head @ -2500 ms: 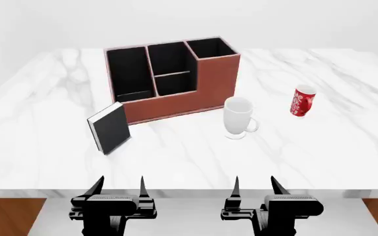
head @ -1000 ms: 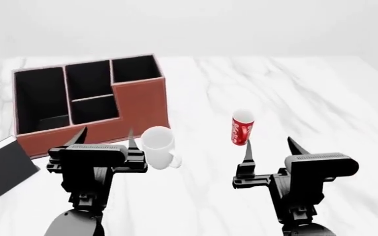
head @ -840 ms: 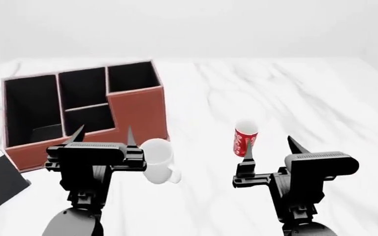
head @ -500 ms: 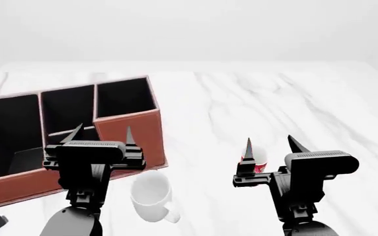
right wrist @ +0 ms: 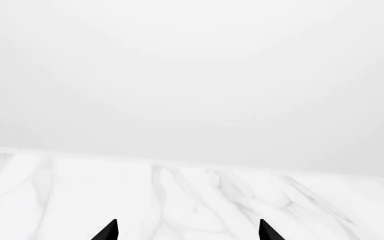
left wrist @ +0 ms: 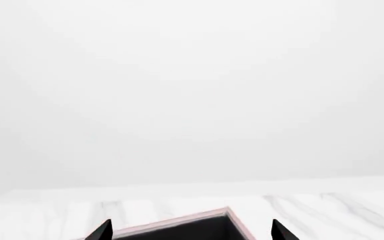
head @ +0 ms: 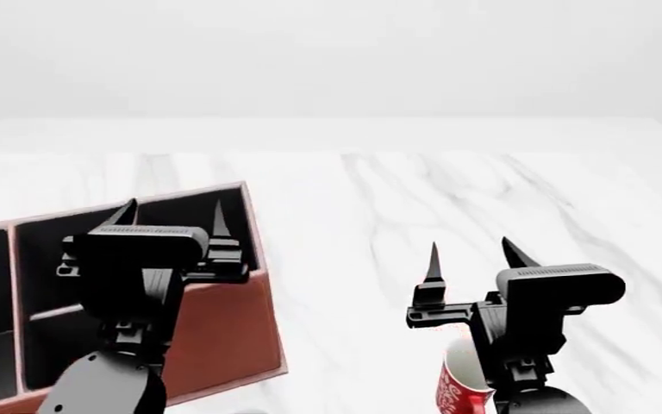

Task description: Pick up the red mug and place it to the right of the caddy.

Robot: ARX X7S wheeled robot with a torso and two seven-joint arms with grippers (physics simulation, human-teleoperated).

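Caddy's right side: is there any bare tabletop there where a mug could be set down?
Yes. Bare marble table stretches from the caddy rightward and back to the far edge. It is tighter near the front, where the red mug stands under the right gripper.

The caddy (head: 210, 345) sits on the table (head: 423, 198), the red mug (head: 461, 388) well right of it

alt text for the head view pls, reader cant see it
Two black grippers, left and right, hang open over a white marble table. The red mug stands at the bottom edge, partly hidden behind the right arm, and the reddish-brown caddy sits at lower left behind the left arm.
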